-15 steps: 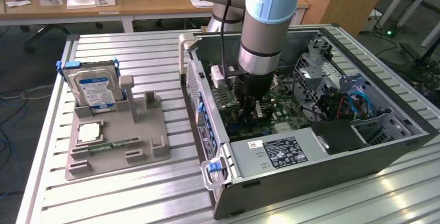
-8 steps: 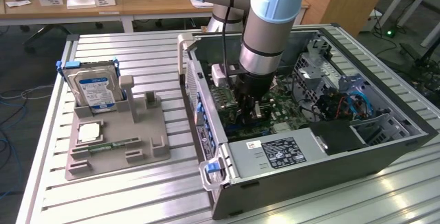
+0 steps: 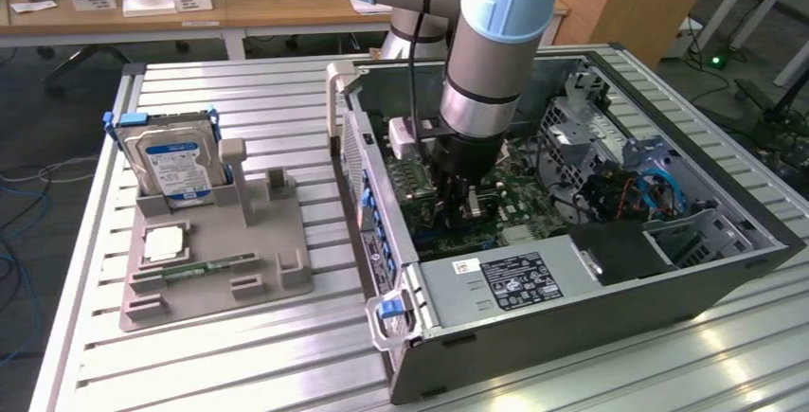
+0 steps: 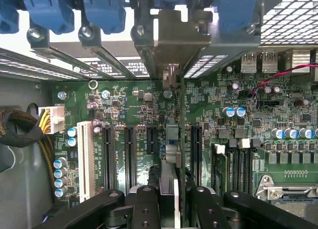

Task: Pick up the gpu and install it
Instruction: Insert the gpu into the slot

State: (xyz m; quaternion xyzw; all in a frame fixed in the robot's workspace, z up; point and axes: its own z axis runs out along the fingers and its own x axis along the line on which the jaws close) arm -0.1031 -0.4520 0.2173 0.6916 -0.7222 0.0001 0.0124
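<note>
Black gripper [image 4: 171, 201] fingers pinch the thin green circuit-board gpu [image 4: 175, 139] edge-on above the green motherboard [image 4: 278, 114] inside the open computer case [image 3: 708, 241]; any tilt risks its edge missing the black slots [image 4: 130, 157].

An open computer case [image 3: 708, 260] lies on a slatted metal table [image 3: 253, 355], its green motherboard [image 4: 278, 139] exposed. At the exterior view's left, a grey holder tray [image 3: 272, 275] carries an upright hard drive [image 3: 174, 168] and a memory stick [image 3: 203, 267].
</note>
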